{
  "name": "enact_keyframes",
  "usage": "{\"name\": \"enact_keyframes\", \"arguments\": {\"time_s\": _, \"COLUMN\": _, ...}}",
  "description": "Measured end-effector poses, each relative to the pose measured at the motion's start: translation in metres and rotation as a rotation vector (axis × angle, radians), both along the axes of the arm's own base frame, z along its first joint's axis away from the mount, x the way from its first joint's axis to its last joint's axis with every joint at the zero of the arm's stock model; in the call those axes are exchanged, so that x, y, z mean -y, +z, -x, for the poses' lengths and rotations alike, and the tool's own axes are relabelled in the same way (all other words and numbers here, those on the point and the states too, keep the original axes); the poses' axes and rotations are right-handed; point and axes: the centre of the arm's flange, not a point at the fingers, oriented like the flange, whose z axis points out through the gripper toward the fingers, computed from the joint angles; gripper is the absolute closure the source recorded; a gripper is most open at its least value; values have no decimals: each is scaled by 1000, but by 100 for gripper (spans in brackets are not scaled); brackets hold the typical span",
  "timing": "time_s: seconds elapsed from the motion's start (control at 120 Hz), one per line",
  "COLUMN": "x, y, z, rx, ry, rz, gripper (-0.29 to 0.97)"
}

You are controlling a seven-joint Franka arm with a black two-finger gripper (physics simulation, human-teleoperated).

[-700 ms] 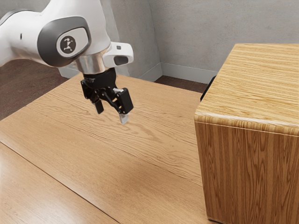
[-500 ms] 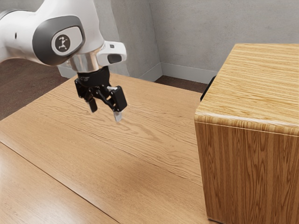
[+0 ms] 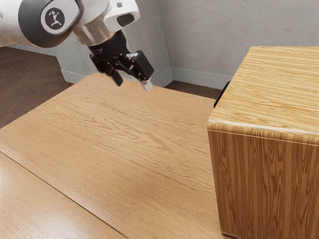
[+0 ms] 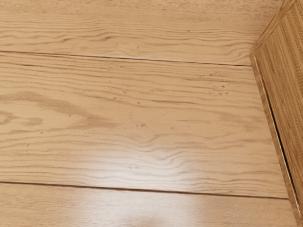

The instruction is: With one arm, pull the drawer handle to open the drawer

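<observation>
The end effector (image 3: 133,81), spread wide and empty, hung well apart from the drawer handle (image 3: 222,94), which it needed to approach squarely before closing.

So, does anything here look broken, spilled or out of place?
Nothing stands out. The light wooden cabinet sits square on the wooden table, a black handle on its left face, and the black two-finger gripper hangs open and empty above the table.
</observation>
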Motion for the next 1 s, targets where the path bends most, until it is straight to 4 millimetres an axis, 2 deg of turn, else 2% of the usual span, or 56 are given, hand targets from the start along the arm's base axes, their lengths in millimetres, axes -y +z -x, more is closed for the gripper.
{"name": "enact_keyframes", "arguments": {"time_s": 0.133, "x": 15, "y": -13, "z": -20, "rx": 41, "ry": -3, "rz": 35, "gripper": 0}}
{"name": "enact_keyframes", "arguments": {"time_s": 0.367, "x": 14, "y": -13, "z": -29, "rx": 97, "ry": 26, "rz": 82, "gripper": 0}}
{"name": "enact_keyframes", "arguments": {"time_s": 0.425, "x": 21, "y": -22, "z": -39, "rx": 104, "ry": 22, "rz": 89, "gripper": 0}}
{"name": "enact_keyframes", "arguments": {"time_s": 0.533, "x": 46, "y": -43, "z": -57, "rx": 106, "ry": -4, "rz": 116, "gripper": 0}}
{"name": "enact_keyframes", "arguments": {"time_s": 0.617, "x": 47, "y": -53, "z": -68, "rx": 113, "ry": 4, "rz": 131, "gripper": 0}}
{"name": "enact_keyframes", "arguments": {"time_s": 0.7, "x": 47, "y": -49, "z": -75, "rx": 145, "ry": 11, "rz": 143, "gripper": 0}}
{"name": "enact_keyframes", "arguments": {"time_s": 0.767, "x": 54, "y": -49, "z": -82, "rx": 165, "ry": 3, "rz": 153, "gripper": 0}}
{"name": "enact_keyframes", "arguments": {"time_s": 0.908, "x": 64, "y": -54, "z": -108, "rx": 205, "ry": -6, "rz": 171, "gripper": 0}}
{"name": "enact_keyframes", "arguments": {"time_s": 1.0, "x": 70, "y": -55, "z": -113, "rx": 214, "ry": -10, "rz": 192, "gripper": 0}}
